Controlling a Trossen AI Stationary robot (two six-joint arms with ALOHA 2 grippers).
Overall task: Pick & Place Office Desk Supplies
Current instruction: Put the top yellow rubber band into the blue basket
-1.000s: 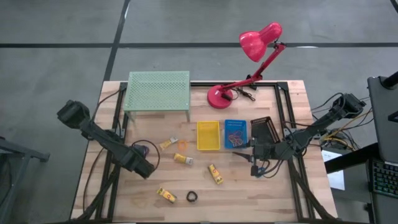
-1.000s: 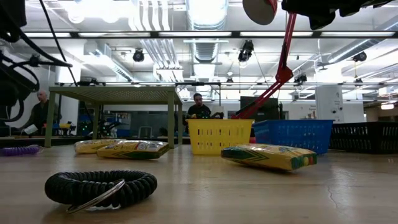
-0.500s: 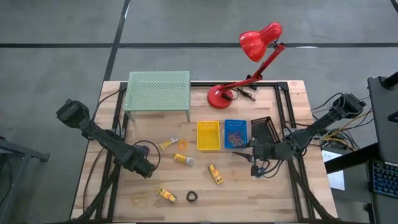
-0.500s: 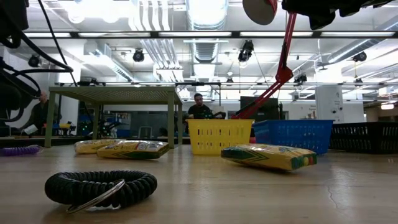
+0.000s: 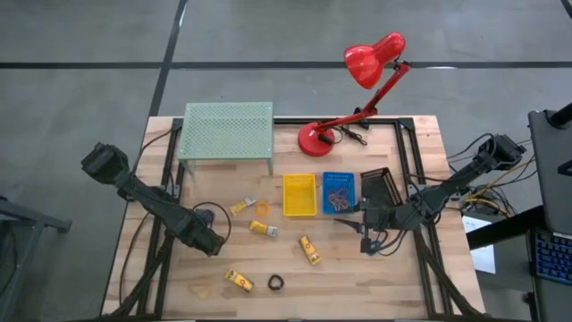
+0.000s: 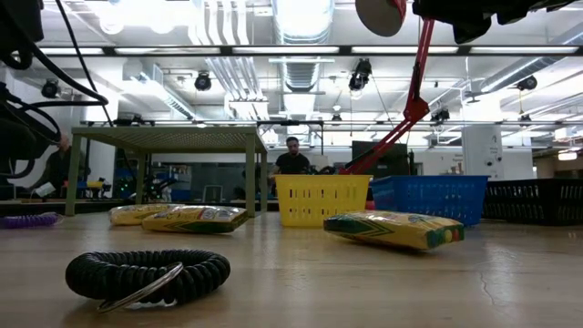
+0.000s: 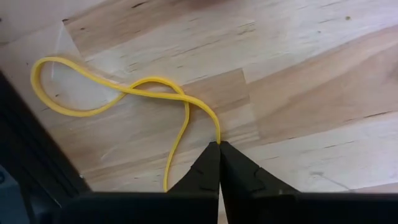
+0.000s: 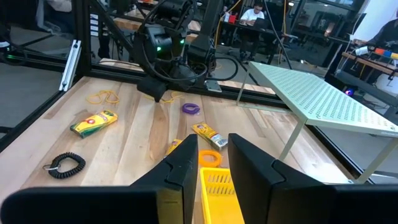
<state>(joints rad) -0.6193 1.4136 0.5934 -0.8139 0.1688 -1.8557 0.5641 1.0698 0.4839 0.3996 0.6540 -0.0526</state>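
Note:
A yellow rubber band [image 7: 134,87] lies twisted on the wooden table, and my left gripper [image 7: 219,146] is shut on it, pointing down near the table's left side [image 5: 211,243]. Yellow packets [image 5: 262,230] [image 5: 309,249] [image 5: 239,281], a black coil ring [image 5: 276,283], a purple ring [image 5: 206,216] and an orange ring [image 5: 263,207] lie flat on the table. My right gripper [image 8: 213,163] hangs open above the table's right part, beside the baskets, with nothing between its fingers. My left gripper pinches one strand of the yellow rubber band [image 7: 216,135] between its two fingertips, at the end of one loop. The fingers come from above, pointing down. The rest of the band lies slack on the table in a figure-eight twist.
A yellow basket [image 5: 299,194], a blue basket [image 5: 339,191] and a black basket [image 5: 380,185] stand right of centre. A pale green mesh shelf [image 5: 227,131] and a red desk lamp [image 5: 315,138] stand at the far edge. People sit in the room beyond.

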